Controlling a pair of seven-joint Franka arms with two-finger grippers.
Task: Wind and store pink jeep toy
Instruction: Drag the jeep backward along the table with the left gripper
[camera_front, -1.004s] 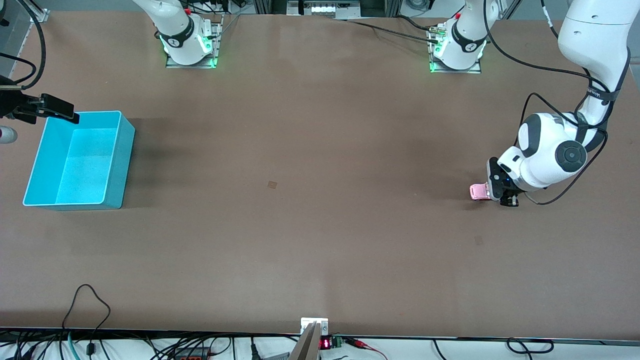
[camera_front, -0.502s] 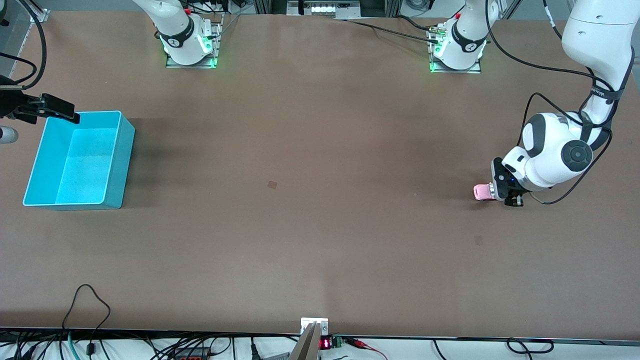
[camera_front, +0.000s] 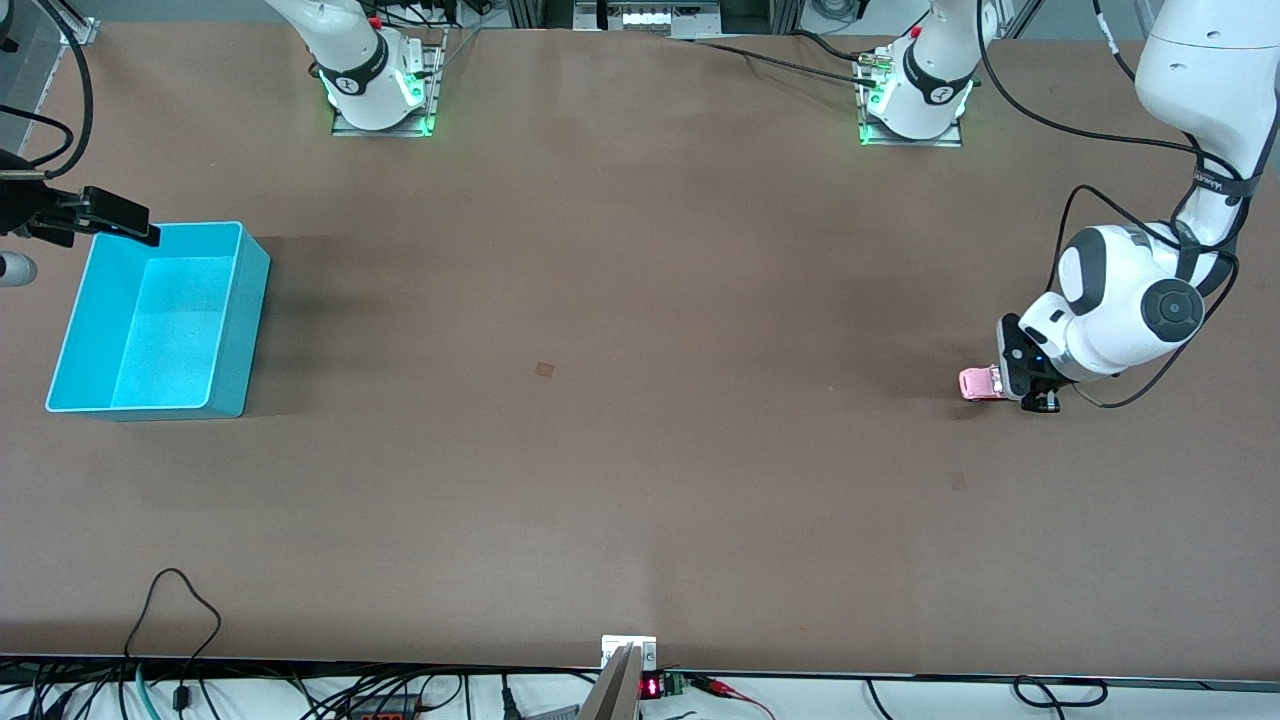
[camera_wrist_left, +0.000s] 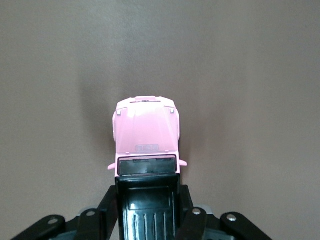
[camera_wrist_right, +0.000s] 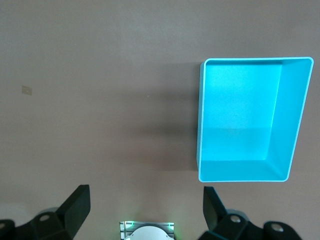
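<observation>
A: Where's the pink jeep toy (camera_front: 978, 384)?
B: On the counter (camera_front: 640, 450), toward the left arm's end, wheels down. Left gripper (camera_front: 1010, 385) is clamped on its black roof end; pink hood sticks out past the fingers (camera_wrist_left: 105, 207).
A: Right gripper (camera_front: 110, 218)?
B: Up over the counter by the turquoise bin (camera_front: 245, 300) w/ fingers (camera_wrist_right: 75, 202) spread wide, nothing in them. That arm waits.
A: Bin?
B: At the right arm's end, well apart from the jeep.

The pink jeep toy (camera_front: 978, 384) and bin (camera_front: 240, 330) sit at the table's two ends.
</observation>
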